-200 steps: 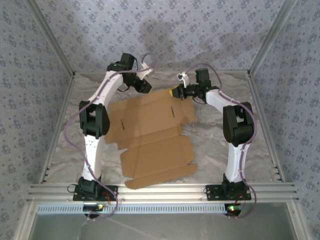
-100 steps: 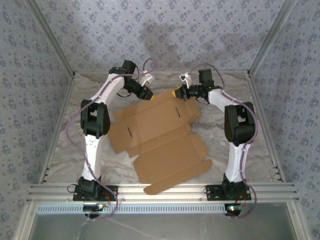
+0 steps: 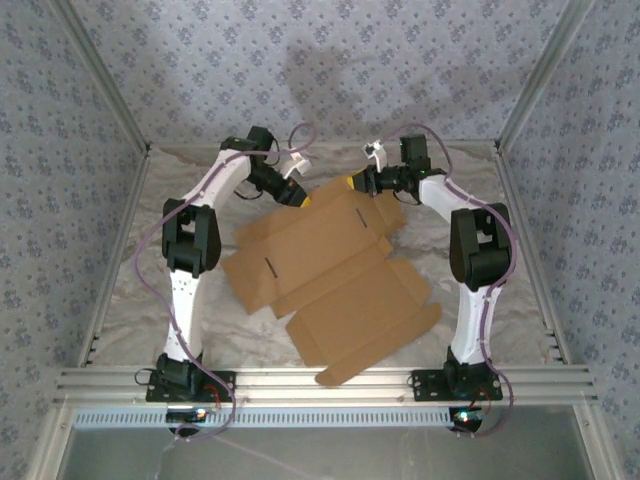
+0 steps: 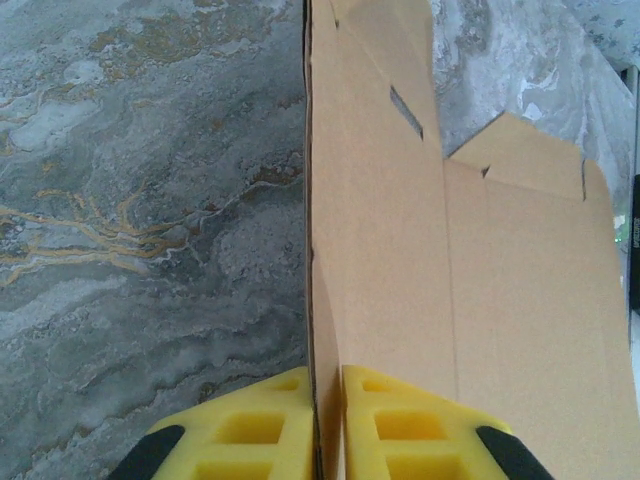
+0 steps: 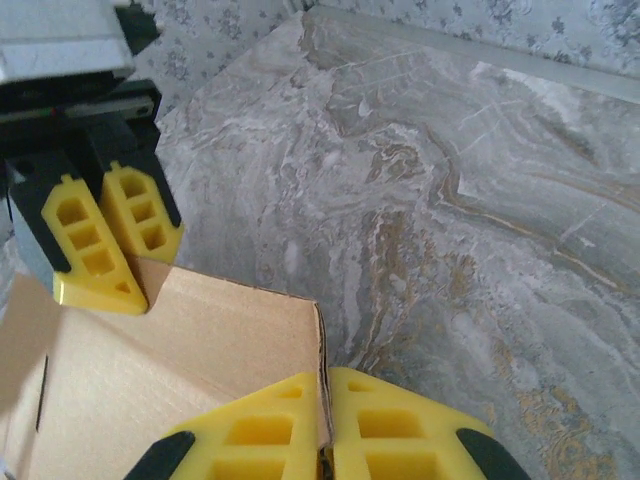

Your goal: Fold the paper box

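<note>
Marbled grey desk [image 3: 525,250]: a plain tan-brown cardboard paper box [image 3: 330,270] lies unfolded at centre (flaps spread). The left end effector [image 4: 326,372] and right end effector [image 5: 325,375] each grip its far edge.

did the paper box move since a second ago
Yes. The paper box has swung to the right and turned a little: its near flap now reaches closer to the right arm's base.

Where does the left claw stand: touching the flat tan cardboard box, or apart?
Touching. The left wrist view shows the left claw shut on the flat tan cardboard box, at its edge.
</note>
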You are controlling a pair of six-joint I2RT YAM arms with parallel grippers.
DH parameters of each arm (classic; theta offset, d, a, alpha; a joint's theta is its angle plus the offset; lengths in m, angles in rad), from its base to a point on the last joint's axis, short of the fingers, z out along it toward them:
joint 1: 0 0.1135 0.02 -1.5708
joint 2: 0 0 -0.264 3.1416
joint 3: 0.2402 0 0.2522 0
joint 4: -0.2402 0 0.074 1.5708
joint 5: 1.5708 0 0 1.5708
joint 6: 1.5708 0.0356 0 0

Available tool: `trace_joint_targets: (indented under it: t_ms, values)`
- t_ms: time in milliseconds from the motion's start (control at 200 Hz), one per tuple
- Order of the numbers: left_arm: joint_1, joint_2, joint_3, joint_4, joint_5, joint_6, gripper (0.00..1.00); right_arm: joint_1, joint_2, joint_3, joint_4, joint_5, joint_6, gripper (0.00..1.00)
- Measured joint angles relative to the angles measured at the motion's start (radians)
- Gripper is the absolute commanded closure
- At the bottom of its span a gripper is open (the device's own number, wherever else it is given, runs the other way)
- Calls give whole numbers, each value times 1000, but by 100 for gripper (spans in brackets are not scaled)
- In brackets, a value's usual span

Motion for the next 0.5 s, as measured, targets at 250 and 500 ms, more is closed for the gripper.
trace_joint_targets:
  t_ms: [250, 500]
  values:
    - [-1, 18, 103, -4, -66, -30, 100, -2, 71, 121, -2, -9, 34, 88]
    - [-6, 81, 228, -6, -156, -44, 100, -15, 127, 208, -10, 22, 82, 50]
